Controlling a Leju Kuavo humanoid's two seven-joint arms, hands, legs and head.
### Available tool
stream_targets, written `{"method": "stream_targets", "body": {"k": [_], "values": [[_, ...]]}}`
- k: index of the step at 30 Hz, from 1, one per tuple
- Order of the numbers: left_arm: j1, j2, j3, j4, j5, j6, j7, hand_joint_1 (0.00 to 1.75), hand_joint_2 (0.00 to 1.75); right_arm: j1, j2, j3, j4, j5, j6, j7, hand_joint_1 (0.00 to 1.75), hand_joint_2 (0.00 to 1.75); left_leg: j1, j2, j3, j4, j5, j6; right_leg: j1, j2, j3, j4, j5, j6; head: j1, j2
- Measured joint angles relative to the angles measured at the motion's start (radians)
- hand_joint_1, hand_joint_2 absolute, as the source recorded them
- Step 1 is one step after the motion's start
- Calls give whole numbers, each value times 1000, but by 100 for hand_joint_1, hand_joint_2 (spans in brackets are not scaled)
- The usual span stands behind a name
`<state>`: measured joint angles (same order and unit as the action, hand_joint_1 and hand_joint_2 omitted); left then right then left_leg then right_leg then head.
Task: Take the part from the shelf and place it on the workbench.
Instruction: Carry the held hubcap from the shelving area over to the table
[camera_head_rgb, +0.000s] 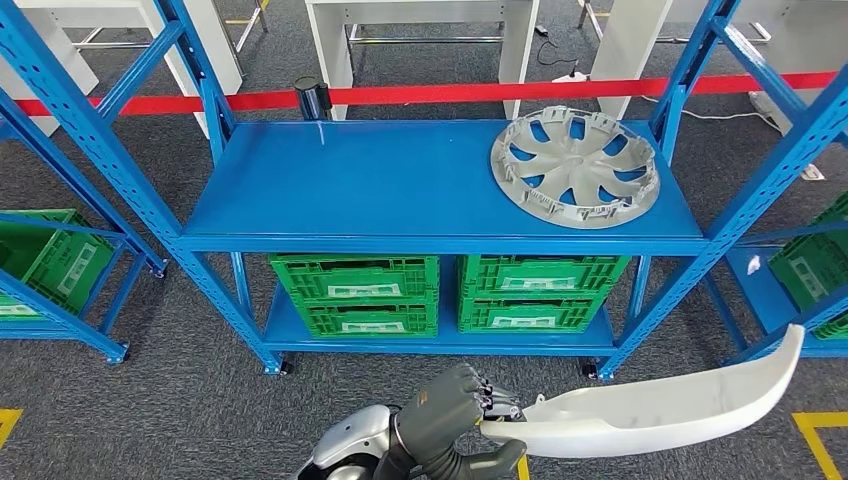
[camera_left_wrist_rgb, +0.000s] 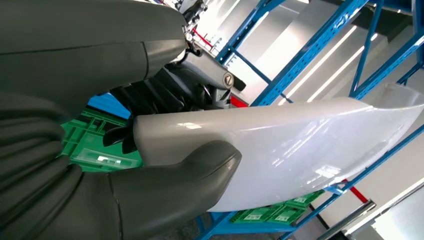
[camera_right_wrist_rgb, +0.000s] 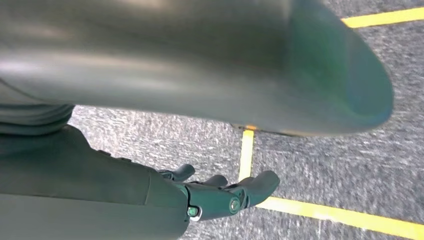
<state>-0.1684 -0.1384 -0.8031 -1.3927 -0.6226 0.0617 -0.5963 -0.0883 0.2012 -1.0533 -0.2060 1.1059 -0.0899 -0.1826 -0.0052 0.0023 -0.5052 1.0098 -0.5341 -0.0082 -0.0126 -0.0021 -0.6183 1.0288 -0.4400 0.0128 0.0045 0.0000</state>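
Observation:
My left hand (camera_head_rgb: 446, 410) grips one end of a long, curved white part (camera_head_rgb: 660, 408), held low in front of the blue shelf (camera_head_rgb: 400, 190). The part reaches out to the right, its far tip raised. In the left wrist view the thumb (camera_left_wrist_rgb: 170, 192) presses on the glossy white part (camera_left_wrist_rgb: 290, 145) while the dark fingers wrap its other side. A silver wheel cover (camera_head_rgb: 575, 166) lies flat at the right end of the top shelf board. My right hand (camera_right_wrist_rgb: 222, 192) hangs over grey carpet, fingers loosely apart, holding nothing.
Green crates (camera_head_rgb: 360, 292) fill the lower shelf board. More blue racks with green crates (camera_head_rgb: 45, 262) stand left and right. A red barrier tape (camera_head_rgb: 420, 95) runs behind the shelf, white table legs beyond. Yellow floor lines (camera_right_wrist_rgb: 340, 215) cross the carpet.

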Motion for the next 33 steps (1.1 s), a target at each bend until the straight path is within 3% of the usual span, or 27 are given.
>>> {"method": "stream_targets", "body": {"k": [2, 3, 5, 7, 8, 9, 10, 12, 14, 18, 20, 22, 23, 24, 25, 28, 29, 33], "values": [[-1, -1, -1, 0, 1, 0, 0, 175, 175, 0, 0, 0, 0, 1, 0, 0, 0, 0, -1, 0, -6, -4, 15, 15, -4, 0, -3, -3, 7, 14, 0, 0], [-1, -2, -2, 0, 1, 0, -1, 175, 175, 0, 0, 0, 0, 2, 1, 0, 0, 0, 0, 1, -10, -8, 24, 22, -5, 1, -9, 6, -2, 19, 1, 0], [-3, -3, -2, 1, 1, 0, -1, 175, 175, 1, 0, 0, 0, 4, 1, 1, 0, 0, 3, 4, -25, -13, 42, 34, -6, 2, -43, 83, -65, 27, 7, 0], [-5, -4, -3, 2, 1, 0, -1, 175, 175, 1, 0, 0, 0, 6, 1, 0, 0, 0, 2, 5, -46, -10, 55, 39, -5, 2, -89, 212, -147, 33, 12, 0], [-5, -4, -3, 4, 1, 0, -1, 175, 175, 1, -1, 0, 0, 7, 1, 0, 0, 0, 1, 6, -56, -7, 61, 40, -5, 2, -99, 257, -168, 34, 13, 0], [-5, -4, -3, 6, 1, 0, 0, 175, 175, 2, -1, 0, 0, 7, 1, 0, 0, 0, 0, 6, -65, -4, 66, 39, -5, 2, -88, 262, -169, 35, 14, 0], [-5, -4, -3, 7, 1, 0, 0, 175, 175, 1, -1, 0, 0, 7, 1, -1, 0, 0, 0, 5, -74, 0, 70, 37, -5, 2, -58, 230, -155, 34, 14, 0], [-5, -4, -3, 8, 2, 0, 2, 175, 175, -1, -2, 0, 0, 6, 0, -2, 0, 0, 0, 5, -88, 12, 75, 31, -4, 2, 36, 94, -114, 27, 16, 0], [-6, -5, -4, 8, 3, 1, 5, 175, 175, -4, -3, 0, 0, 6, 1, -2, 0, 0, -3, 5, -97, 22, 79, 22, 0, 3, 88, 6, -95, 15, 16, 0], [-6, -4, -4, 8, 9, 6, 7, 175, 175, -1, -3, 0, 0, 7, 1, -6, 0, 0, -2, 3, -105, 28, 85, -3, 1, 2, 78, -6, -75, -12, 14, 0], [-6, -3, -4, 8, 12, 9, 7, 175, 175, -2, -3, 0, 0, 6, 0, -10, 0, 0, 2, 0, -132, 91, 32, -15, -3, -1, 67, -10, -60, -24, 8, 0], [-5, -1, -4, 9, 13, 10, 7, 175, 175, -1, -4, 0, 0, 7, 0, -15, 0, 0, 6, -1, -172, 210, -49, -26, -3, -1, 51, -9, -48, -27, 2, 0], [-4, 0, -4, 10, 14, 10, 7, 175, 175, -1, -4, 0, 0, 7, 0, -17, 0, 0, 8, -1, -185, 259, -74, -30, -3, -2, 43, -8, -43, -26, 1, 0], [-3, 0, -4, 11, 14, 11, 7, 175, 175, 0, -4, 0, 0, 7, 0, -19, 0, 0, 10, 0, -183, 277, -80, -31, -3, -2, 34, -7, -38, -25, 1, 0], [-2, 1, -4, 11, 14, 11, 7, 175, 175, 0, -4, 0, 0, 6, 0, -20, 0, 0, 11, 0, -163, 260, -69, -32, -3, -2, 27, -5, -33, -23, 0, 0], [-3, 0, -5, 9, 15, 10, 5, 175, 175, -1, -4, -1, 0, -1, 0, -22, 0, 0, 11, 0, -42, 72, -9, -23, -2, -2, 13, 0, -21, -12, -1, 0], [-4, -1, -5, 8, 15, 10, 4, 175, 175, -1, -4, -2, 0, -4, 0, -22, 0, 0, 10, -1, -18, 28, 0, -16, -1, -2, 11, 0, -17, -6, -1, 0], [-5, -3, -5, 7, 16, 9, 3, 175, 175, -2, -4, -3, 0, -2, 0, -29, 0, 0, 3, -1, -18, 2, 20, 16, -4, -1, 5, 0, -6, 22, 0, 0]]}}
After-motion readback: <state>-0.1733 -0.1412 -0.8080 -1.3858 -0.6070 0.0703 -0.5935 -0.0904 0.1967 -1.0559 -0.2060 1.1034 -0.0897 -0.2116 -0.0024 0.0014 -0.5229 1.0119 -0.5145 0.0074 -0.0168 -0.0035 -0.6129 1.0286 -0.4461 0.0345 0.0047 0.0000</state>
